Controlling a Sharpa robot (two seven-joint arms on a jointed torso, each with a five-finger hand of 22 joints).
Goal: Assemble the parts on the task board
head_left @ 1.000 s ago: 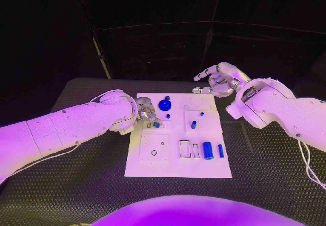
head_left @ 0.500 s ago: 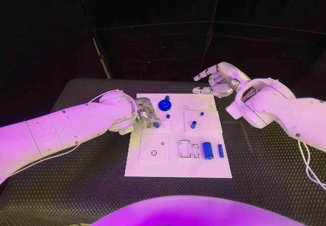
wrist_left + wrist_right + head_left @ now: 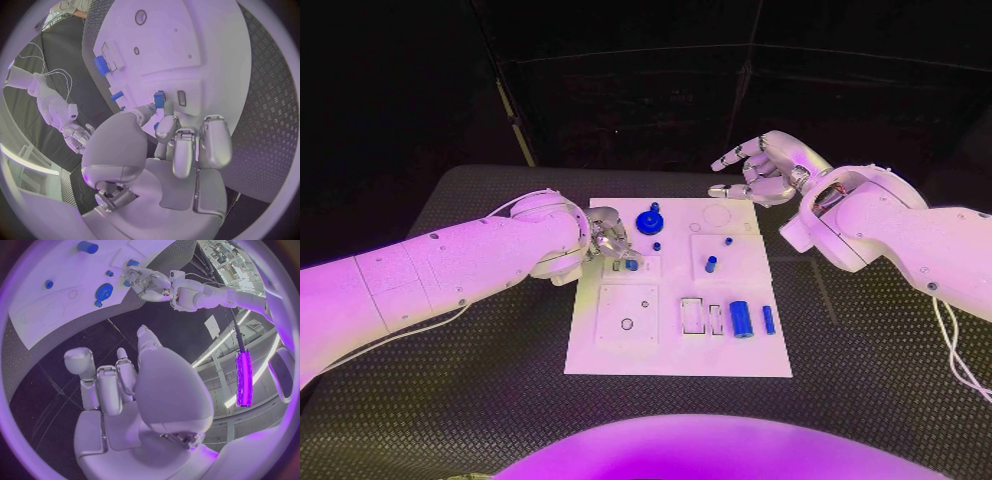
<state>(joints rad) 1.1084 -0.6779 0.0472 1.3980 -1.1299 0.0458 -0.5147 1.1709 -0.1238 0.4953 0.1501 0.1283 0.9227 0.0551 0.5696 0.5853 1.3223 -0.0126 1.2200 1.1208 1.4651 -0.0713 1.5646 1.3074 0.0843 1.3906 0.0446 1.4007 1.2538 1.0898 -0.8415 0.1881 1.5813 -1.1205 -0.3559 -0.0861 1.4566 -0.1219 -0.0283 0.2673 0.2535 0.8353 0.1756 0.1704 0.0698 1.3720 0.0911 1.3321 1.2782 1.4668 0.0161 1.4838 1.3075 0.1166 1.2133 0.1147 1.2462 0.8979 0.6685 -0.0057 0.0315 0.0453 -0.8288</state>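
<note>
- Task board (image 3: 678,345): white plate, centre of the head frame, on the black table (image 3: 473,400); position unchanged from the earlier frames.
- Left robot hand (image 3: 609,243): at the board's left edge, upper-middle of the frame; fingers curled round a small blue part (image 3: 630,265), pinching it by the thumb and a finger in the left wrist view (image 3: 159,99). Against the earlier frames, hand and part sit almost as before, a slight shift at most.
- Right robot hand (image 3: 759,168): raised beyond the board's upper right corner, fingers spread, holding nothing; no visible change.
- Blue knob (image 3: 649,220): upper centre of the board, unmoved.
- Two small blue pegs (image 3: 711,264): right-centre panel, unmoved.
- Large blue cylinder (image 3: 741,319) and slim blue cylinder (image 3: 769,320): lower right of the board, side by side, unmoved.
</note>
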